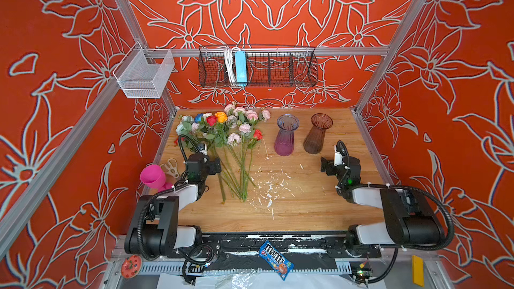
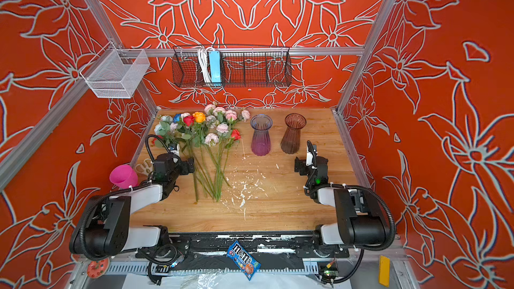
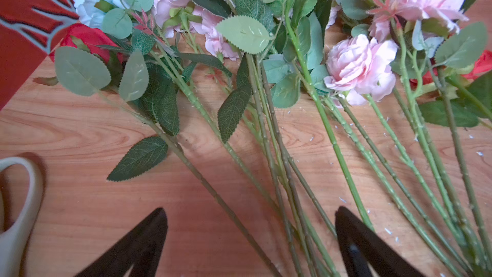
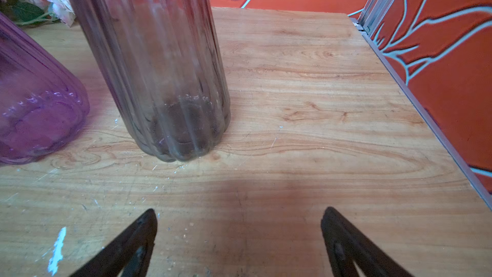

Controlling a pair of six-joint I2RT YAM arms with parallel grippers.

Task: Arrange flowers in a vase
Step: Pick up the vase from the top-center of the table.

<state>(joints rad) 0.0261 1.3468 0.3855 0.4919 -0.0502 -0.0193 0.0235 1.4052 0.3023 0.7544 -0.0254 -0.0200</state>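
The left tool (image 3: pixel 250 210) is held with its jaws spread wide and nothing gripped, low over the lower stems of the flowers (image 1: pixel 222 134); whether a stem is touched cannot be told. The right tool (image 4: pixel 239 210) is likewise spread wide and empty, above the bare bench (image 1: pixel 306 207) and just short of the brown vase (image 4: pixel 165 75).

Scissors (image 1: pixel 172 166) are seen at the bench's left edge, just beside the left arm. Farther on, the flowers lie flat in a loose fan on the left half of the bench. Their stem ends are gathered toward the near side and their pink, red, orange, blue and white blooms are spread toward the back wall.

To their right, the purple vase (image 1: pixel 285 137) and the brown vase are stood upright side by side and apart. In both top views they are shown with nothing inside.

The task is judged to be at its very start, with no stem lifted and none placed. Every flower remains to be picked up, carried across and set into a vase; which vase is meant cannot be told.
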